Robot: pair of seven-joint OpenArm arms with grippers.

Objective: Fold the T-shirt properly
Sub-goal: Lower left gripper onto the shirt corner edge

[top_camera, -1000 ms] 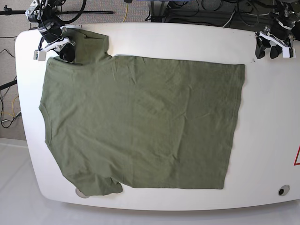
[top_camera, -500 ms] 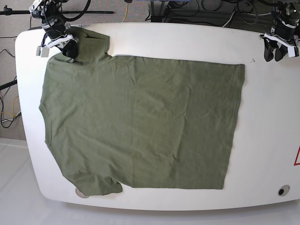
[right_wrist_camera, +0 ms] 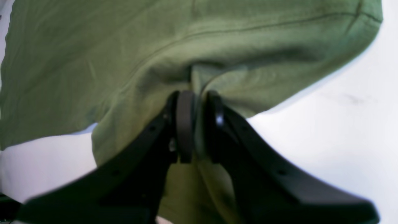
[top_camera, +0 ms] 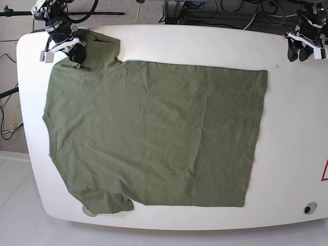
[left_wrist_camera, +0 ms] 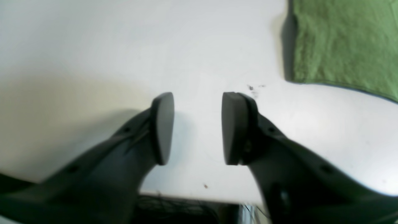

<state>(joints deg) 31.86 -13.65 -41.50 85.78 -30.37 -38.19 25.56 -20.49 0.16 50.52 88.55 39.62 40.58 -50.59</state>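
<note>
Sleeve work is the step in hand. The T-shirt [top_camera: 154, 133] lies flat and spread out in the middle of the white table [top_camera: 292, 128], with one sleeve bunched at its far corner. The right gripper [right_wrist_camera: 195, 124] sits on that sleeve, its jaws nearly pressed together with a fold of green cloth pinched between them (the wrist view shows the cloth puckering up into the pinch). The left gripper [left_wrist_camera: 197, 127] is off the T-shirt, past its hem corner near the table's far edge, jaws spread and holding nothing.

Next, I think the right gripper needs a firm pinch, then a lift that carries the sleeve over the T-shirt's body. The left gripper will likely have to come to the hem side to help.

Compared with a second ago, the right gripper has slid a bit toward the T-shirt's far edge and squeezed tighter. The left gripper has drawn back from the T-shirt's hem. The T-shirt's body has not moved.
</note>
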